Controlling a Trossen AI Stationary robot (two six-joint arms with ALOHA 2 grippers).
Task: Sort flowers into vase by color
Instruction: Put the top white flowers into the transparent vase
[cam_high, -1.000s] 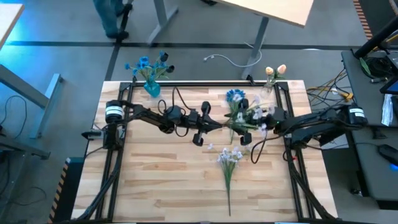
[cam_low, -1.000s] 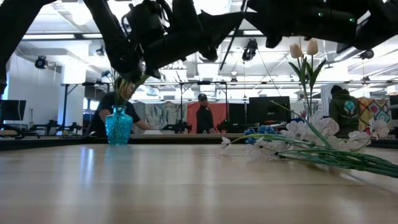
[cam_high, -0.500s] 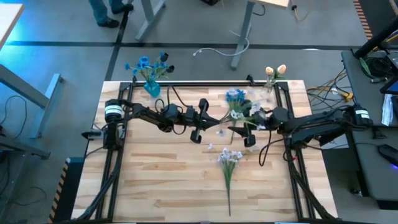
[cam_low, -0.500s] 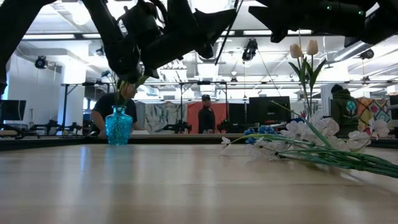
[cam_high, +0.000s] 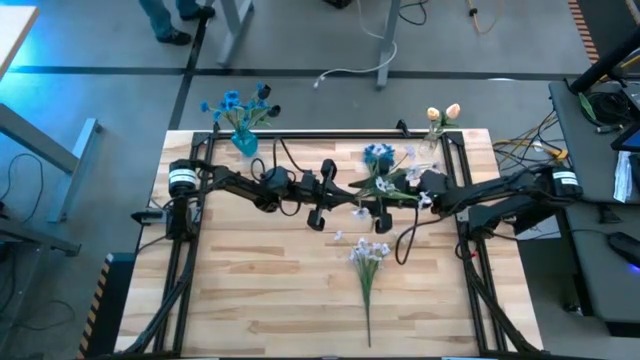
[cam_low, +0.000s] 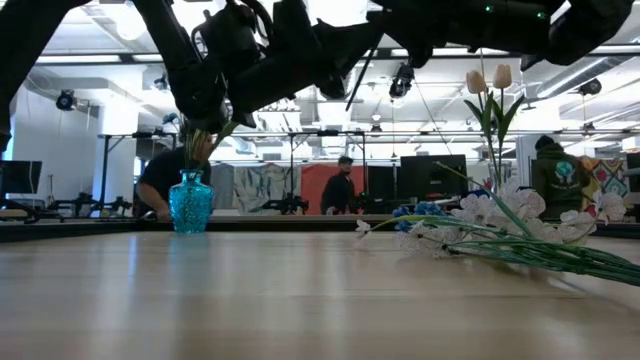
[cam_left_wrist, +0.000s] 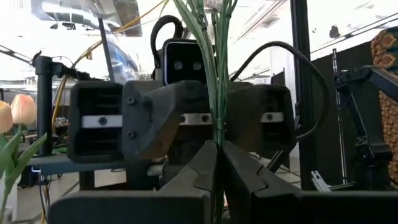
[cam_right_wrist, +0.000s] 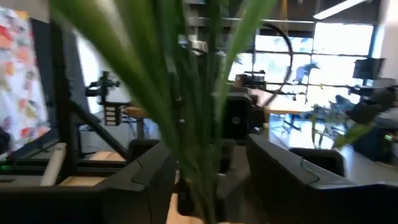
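My left gripper (cam_high: 343, 196) hovers over the table's middle, shut on a bundle of thin green stems (cam_left_wrist: 216, 74). My right gripper (cam_high: 380, 207) faces it from the table's right. It is open, and its fingers stand either side of the same stems (cam_right_wrist: 199, 112) without touching them. White blossoms belong to these stems. Blue and white-lilac sprigs (cam_high: 385, 165) lie at the table's far middle. Another white-lilac sprig (cam_high: 368, 255) lies flat toward the near side. A blue vase (cam_high: 244, 143) with blue flowers stands at the far left. My left gripper pinches the bundle of green stems (cam_left_wrist: 217, 140) between its two fingers, which lie across the stems. The fingers come level from the table's left. The stems are lifted clear of the table and run on past the fingertips toward my right gripper.
Peach tulips (cam_high: 441, 116) stand at the table's far right corner and show tall in the low view (cam_low: 490, 85). A black frame rail (cam_high: 330, 134) runs along the far edge. People (cam_low: 343, 185) move in the room behind. Bare wood lies along the near left (cam_high: 260, 290).
My right gripper has moved toward the table's left, closing on my left gripper, and its open fingers now stand around the held stems. My left gripper has kept still with the stems.
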